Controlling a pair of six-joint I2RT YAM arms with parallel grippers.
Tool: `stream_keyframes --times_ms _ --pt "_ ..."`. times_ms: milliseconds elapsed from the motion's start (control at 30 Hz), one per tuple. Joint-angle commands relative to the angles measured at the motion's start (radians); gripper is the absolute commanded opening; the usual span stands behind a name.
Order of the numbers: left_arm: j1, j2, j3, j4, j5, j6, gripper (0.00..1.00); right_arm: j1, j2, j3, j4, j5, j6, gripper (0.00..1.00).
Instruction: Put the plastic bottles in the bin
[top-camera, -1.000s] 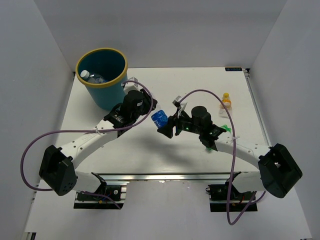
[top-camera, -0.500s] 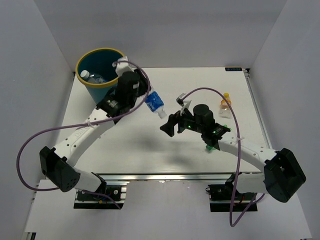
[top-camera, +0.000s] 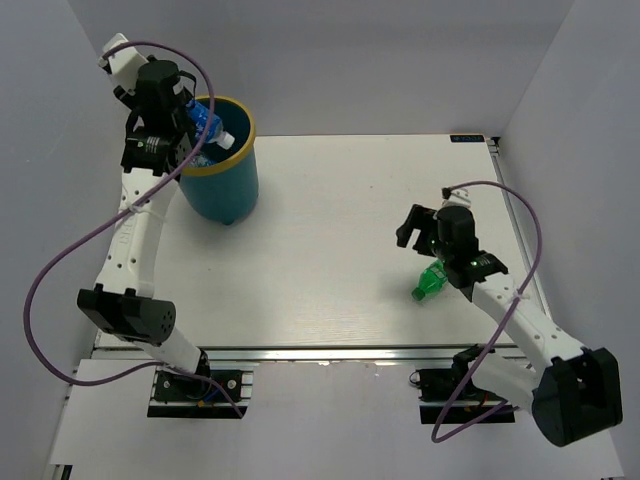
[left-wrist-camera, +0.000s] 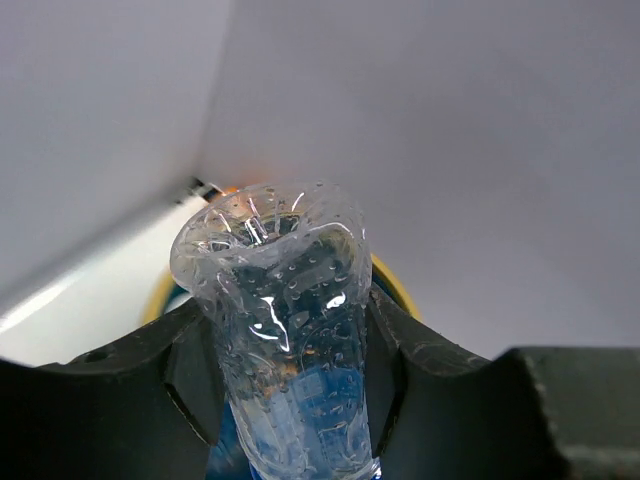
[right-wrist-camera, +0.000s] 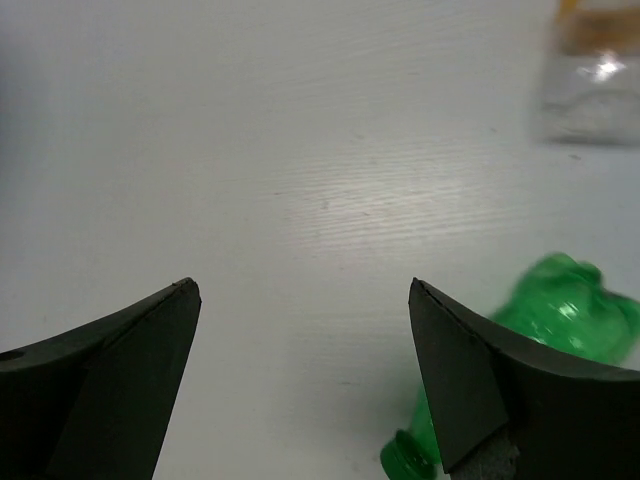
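Left claw (top-camera: 183, 122): pinching blue-labelled clear bottle (top-camera: 207, 122), tilted over the bin (top-camera: 243, 150) rim; its dimpled base shows only in the wrist view. Right claw (right-wrist-camera: 300, 310): spread above bench (top-camera: 320, 230). Green bottle (top-camera: 431, 281): lying just beside it. Blurred clear bottle (right-wrist-camera: 590, 80): right wrist view only.

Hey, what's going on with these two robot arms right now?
The left gripper is clamped on a clear blue-labelled bottle, raised over the open top of the teal bin and not yet let go. The right gripper hangs open just above the table, with a green bottle lying on its side beside it, untouched.
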Motion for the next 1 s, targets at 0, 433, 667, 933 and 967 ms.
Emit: stream_keyframes --times_ms 0,433,667,933,967 --pt "0.057 0.069 0.039 0.022 -0.035 0.072 0.26 -0.027 -0.071 -0.046 -0.15 0.215 0.115 0.89" --pt "0.154 0.259 0.114 0.096 -0.086 0.128 0.98 -0.114 -0.06 -0.17 -0.201 0.29 0.215 0.89" --pt "0.154 0.265 0.224 0.039 -0.041 0.114 0.98 -0.125 0.047 -0.161 -0.15 0.24 0.209 0.89" --pt "0.153 0.128 0.232 -0.047 0.149 0.06 0.98 -0.127 0.124 -0.179 -0.08 0.125 0.172 0.72" --pt "0.153 0.094 0.2 -0.047 0.239 0.027 0.98 -0.127 0.126 -0.178 -0.072 0.107 0.145 0.68"
